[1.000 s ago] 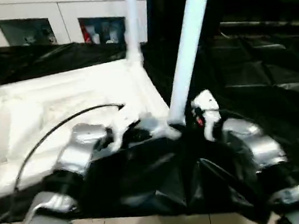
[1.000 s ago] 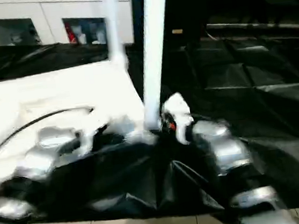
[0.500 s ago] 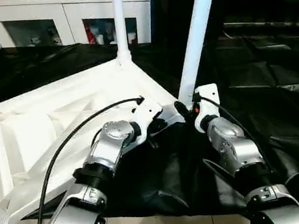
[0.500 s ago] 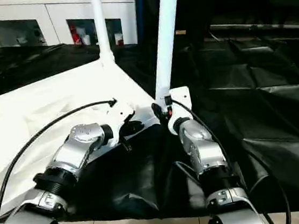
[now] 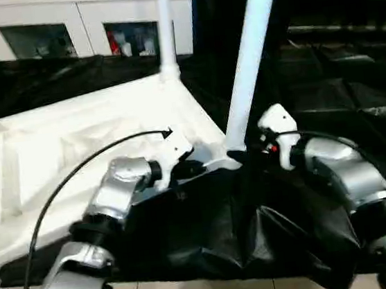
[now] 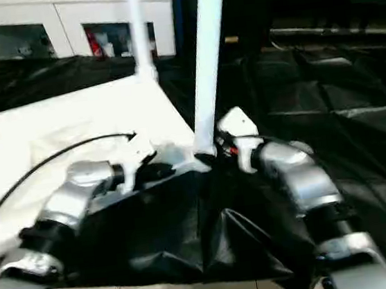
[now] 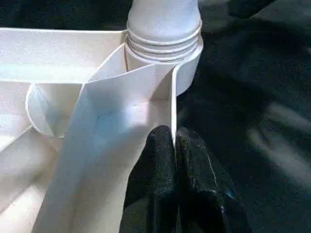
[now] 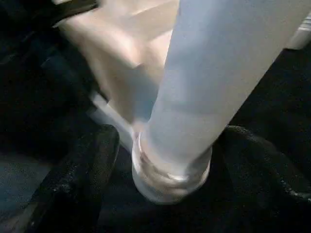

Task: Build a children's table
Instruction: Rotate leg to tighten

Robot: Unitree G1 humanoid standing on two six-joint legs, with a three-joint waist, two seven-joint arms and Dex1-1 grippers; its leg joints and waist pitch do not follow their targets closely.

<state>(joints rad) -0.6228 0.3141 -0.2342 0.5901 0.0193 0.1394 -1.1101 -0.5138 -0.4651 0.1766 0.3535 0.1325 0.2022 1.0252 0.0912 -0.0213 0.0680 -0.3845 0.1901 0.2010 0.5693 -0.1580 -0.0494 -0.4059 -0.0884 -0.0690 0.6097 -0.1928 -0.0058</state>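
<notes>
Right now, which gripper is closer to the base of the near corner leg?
Right. The right gripper has one finger on each side of the near leg at its socket, jaws open. The left gripper is shut on the tabletop's rim, just short of that socket.

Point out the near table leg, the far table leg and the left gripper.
near table leg (image 5: 246,61), left eye view, mid-shaft.
far table leg (image 5: 164,22), left eye view, shaft.
left gripper (image 7: 176,145), left wrist view, between fingertips.
</notes>
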